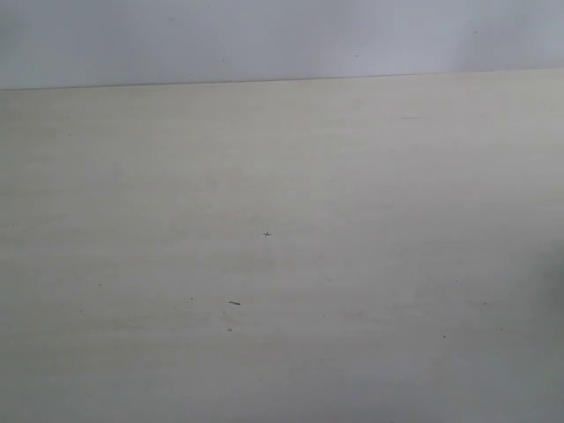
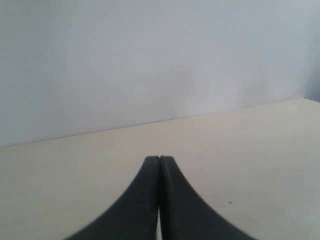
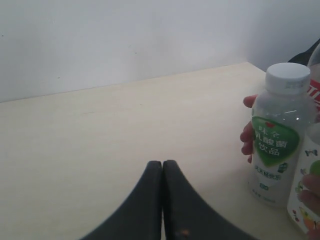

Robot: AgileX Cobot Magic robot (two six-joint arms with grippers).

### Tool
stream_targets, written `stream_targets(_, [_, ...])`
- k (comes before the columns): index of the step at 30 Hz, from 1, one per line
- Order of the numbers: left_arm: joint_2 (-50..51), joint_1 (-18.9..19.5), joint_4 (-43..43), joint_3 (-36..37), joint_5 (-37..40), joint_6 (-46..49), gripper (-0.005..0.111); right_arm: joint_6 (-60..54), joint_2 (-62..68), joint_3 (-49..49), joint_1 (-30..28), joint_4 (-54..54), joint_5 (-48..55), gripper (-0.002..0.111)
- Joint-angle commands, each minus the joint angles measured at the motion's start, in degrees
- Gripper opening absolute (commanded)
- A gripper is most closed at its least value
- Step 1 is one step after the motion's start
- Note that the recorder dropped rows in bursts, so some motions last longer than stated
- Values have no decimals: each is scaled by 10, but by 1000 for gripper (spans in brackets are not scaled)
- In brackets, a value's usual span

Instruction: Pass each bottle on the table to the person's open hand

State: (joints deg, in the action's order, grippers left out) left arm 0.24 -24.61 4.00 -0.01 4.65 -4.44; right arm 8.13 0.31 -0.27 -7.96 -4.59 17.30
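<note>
The exterior view holds only the pale beige table [image 1: 282, 247]; no bottle, hand or gripper shows there. In the right wrist view a clear bottle with a green-white label and white cap [image 3: 278, 132] is held upright. A person's fingers [image 3: 247, 135] curl round its far side. A white floral-label bottle [image 3: 306, 192] and a red-label bottle [image 3: 315, 87] are cut off at the frame edge. My right gripper [image 3: 163, 164] is shut and empty, apart from the bottles. My left gripper [image 2: 159, 159] is shut and empty over bare table [image 2: 250, 150]. The yellow-label bottle is out of view.
A plain pale wall [image 1: 264, 35] rises behind the table's far edge. A few tiny dark specks [image 1: 233, 303] mark the tabletop. A dark sleeve [image 3: 306, 56] shows behind the bottles in the right wrist view.
</note>
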Motion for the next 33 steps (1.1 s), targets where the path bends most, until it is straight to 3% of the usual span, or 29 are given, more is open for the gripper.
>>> stream_targets(1, [-2, 51, 3, 0, 0, 9, 1, -4, -3, 3, -4, -2, 1, 0])
stream_targets(7, [-2, 144, 3, 0, 3, -37, 1, -4, -3, 3, -4, -2, 1, 0])
stream_targets(12, [-2, 192, 3, 0, 70, -36, 1, -4, -3, 3, -4, -2, 1, 0])
stream_targets(24, [-2, 194, -3, 0, 159, -64, 1, -4, -3, 3, -4, -2, 1, 0])
stream_targets(33, [-2, 194, -3, 0, 159, -64, 1, -4, -3, 3, -4, -2, 1, 0])
